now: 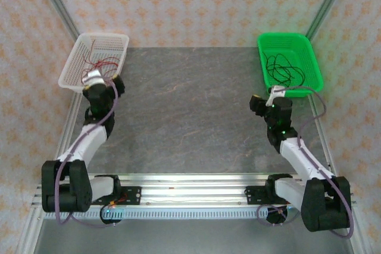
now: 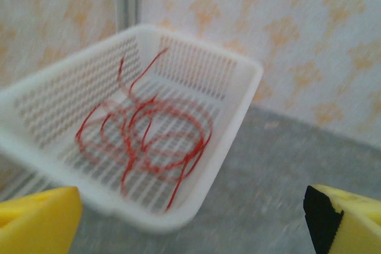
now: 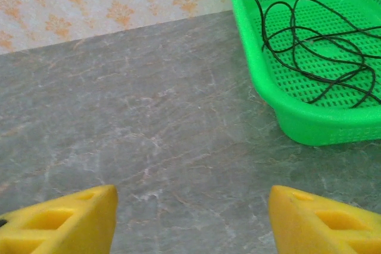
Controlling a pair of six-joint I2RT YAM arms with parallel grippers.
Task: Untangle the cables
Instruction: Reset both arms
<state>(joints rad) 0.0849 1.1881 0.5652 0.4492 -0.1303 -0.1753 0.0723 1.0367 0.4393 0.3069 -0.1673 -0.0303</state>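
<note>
White arms (image 1: 89, 138), black joints; purple-grey cables (image 1: 58, 200); yellow gripper fingers (image 3: 59, 221).

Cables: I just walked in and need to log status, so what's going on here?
Neither arm holds anything. The red cables lie looped in the white basket, the black cables in the green basket, so they look sorted apart. The left gripper hangs open facing the white basket, the right gripper open just short of the green one.

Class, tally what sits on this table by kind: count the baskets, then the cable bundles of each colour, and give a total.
Baskets: 2, the white basket and the green basket
Red cable bundle, in the white basket: 1
Black cable bundle, in the green basket: 1
Total: 4
</note>
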